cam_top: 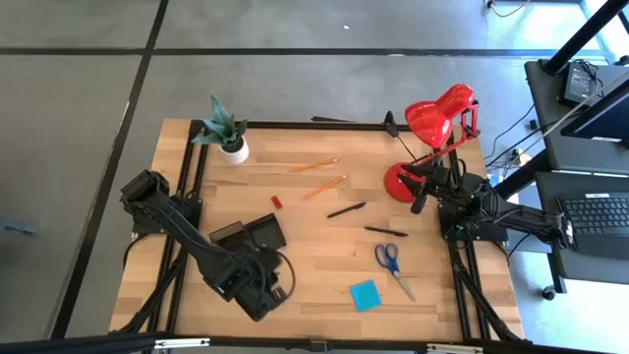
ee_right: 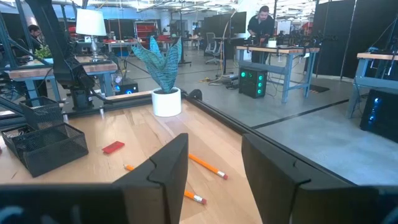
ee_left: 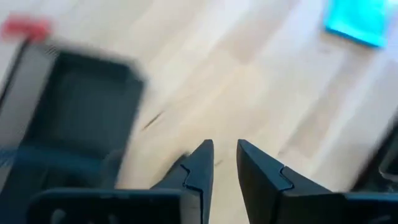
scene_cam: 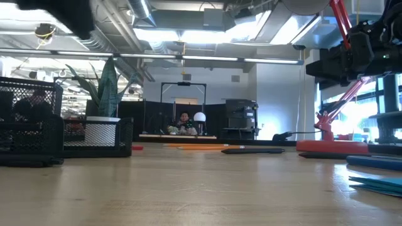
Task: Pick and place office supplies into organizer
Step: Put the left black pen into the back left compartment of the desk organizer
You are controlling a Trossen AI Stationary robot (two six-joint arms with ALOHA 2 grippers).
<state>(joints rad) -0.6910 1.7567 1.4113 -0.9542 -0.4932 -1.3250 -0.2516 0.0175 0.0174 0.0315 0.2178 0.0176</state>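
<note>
The black mesh organizer [cam_top: 251,234] stands on the table at the left middle, also seen in the left wrist view [ee_left: 81,106]. My left gripper [ee_left: 225,163] hovers just near of it, open, with nothing between its fingers. On the table lie two orange pencils [cam_top: 314,165] [cam_top: 324,187], a small red piece [cam_top: 276,202], two black pens [cam_top: 346,209] [cam_top: 385,231], blue-handled scissors [cam_top: 393,264] and a blue sticky-note pad [cam_top: 365,294]. My right gripper [ee_right: 214,168] waits open at the right edge by the lamp base, pointing level across the table.
A potted green plant [cam_top: 226,133] stands at the far left corner. A red desk lamp [cam_top: 437,123] stands at the far right, its base [cam_top: 401,182] beside my right gripper. Bare wood lies between the organizer and the scissors. A person [ee_right: 261,25] works beyond the table.
</note>
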